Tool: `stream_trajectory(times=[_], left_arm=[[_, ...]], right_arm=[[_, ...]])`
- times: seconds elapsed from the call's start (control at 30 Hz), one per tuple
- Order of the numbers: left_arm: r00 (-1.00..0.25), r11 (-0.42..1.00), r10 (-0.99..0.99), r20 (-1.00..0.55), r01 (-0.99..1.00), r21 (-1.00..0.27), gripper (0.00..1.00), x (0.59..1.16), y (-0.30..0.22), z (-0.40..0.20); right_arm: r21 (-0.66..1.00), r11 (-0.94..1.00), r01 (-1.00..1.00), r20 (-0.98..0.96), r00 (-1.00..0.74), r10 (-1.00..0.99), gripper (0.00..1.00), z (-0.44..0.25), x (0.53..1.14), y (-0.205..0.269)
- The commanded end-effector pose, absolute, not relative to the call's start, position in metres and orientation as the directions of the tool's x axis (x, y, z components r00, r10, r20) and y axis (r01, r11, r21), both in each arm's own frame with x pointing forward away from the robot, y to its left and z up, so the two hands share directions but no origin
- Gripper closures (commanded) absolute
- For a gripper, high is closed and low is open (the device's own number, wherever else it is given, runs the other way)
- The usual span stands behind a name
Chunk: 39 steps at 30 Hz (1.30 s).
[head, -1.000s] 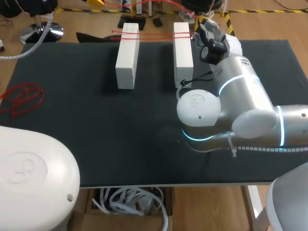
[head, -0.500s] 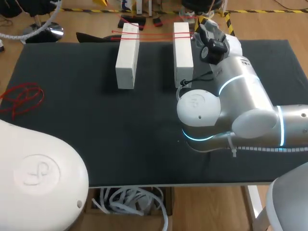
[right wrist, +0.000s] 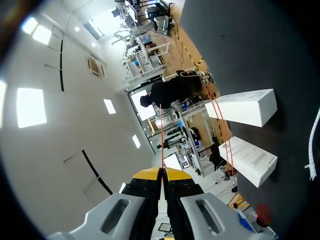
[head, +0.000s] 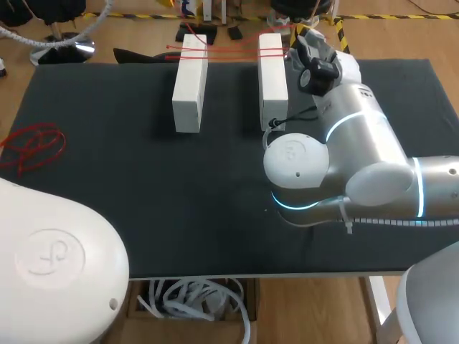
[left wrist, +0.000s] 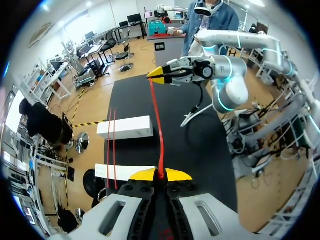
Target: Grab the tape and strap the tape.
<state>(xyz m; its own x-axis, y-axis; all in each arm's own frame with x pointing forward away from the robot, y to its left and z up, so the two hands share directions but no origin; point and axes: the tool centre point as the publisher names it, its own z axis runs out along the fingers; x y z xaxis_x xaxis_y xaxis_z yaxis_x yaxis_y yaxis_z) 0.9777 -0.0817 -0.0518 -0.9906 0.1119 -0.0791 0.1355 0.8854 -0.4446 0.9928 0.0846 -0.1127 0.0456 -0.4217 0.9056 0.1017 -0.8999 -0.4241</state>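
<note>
The left gripper and the right gripper each clench an end of one red tape, hanging slack between them above the black table with its two white blocks.

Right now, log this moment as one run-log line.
left jaws: shut on tape | right jaws: shut on tape | tape: hanging slack between them | blocks: two strands across

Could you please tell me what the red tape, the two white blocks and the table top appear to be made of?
The tape looks like thin, smooth plastic strapping: it runs as a narrow, slack red line. The blocks may be cardboard boxes or foam, matte white with crisp edges; I cannot tell which. The table top seems to be dark cloth or a rubber mat: matte, with no glare.
</note>
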Motion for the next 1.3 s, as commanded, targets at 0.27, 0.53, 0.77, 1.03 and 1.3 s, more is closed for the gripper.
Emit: stream_trajectory(times=[0.27,0.53,0.77,1.03,1.3], left_arm=[[-0.988,0.909,0.129,-0.081,0.151,-0.389,1.0,0.97,-0.108,-0.046],[-0.988,0.908,0.131,-0.083,0.153,-0.39,1.0,0.968,-0.121,-0.046],[-0.988,0.91,0.134,-0.079,0.154,-0.385,1.0,0.968,-0.128,-0.047],[-0.988,0.912,0.136,-0.076,0.155,-0.38,1.0,0.968,-0.128,-0.048],[-0.988,0.912,0.136,-0.076,0.155,-0.38,1.0,0.968,-0.128,-0.048]], right_arm=[[-0.422,-0.901,0.101,0.907,0.053,-0.419,1.0,-0.11,0.993,0.083],[-0.422,-0.901,0.101,0.907,0.053,-0.419,1.0,-0.11,0.993,0.083],[-0.422,-0.901,0.101,0.907,0.053,-0.419,1.0,-0.11,0.993,0.083],[-0.422,-0.901,0.101,0.907,0.053,-0.419,1.0,-0.11,0.993,0.083],[-0.422,-0.901,0.101,0.907,0.053,-0.419,1.0,-0.11,0.993,0.083]])
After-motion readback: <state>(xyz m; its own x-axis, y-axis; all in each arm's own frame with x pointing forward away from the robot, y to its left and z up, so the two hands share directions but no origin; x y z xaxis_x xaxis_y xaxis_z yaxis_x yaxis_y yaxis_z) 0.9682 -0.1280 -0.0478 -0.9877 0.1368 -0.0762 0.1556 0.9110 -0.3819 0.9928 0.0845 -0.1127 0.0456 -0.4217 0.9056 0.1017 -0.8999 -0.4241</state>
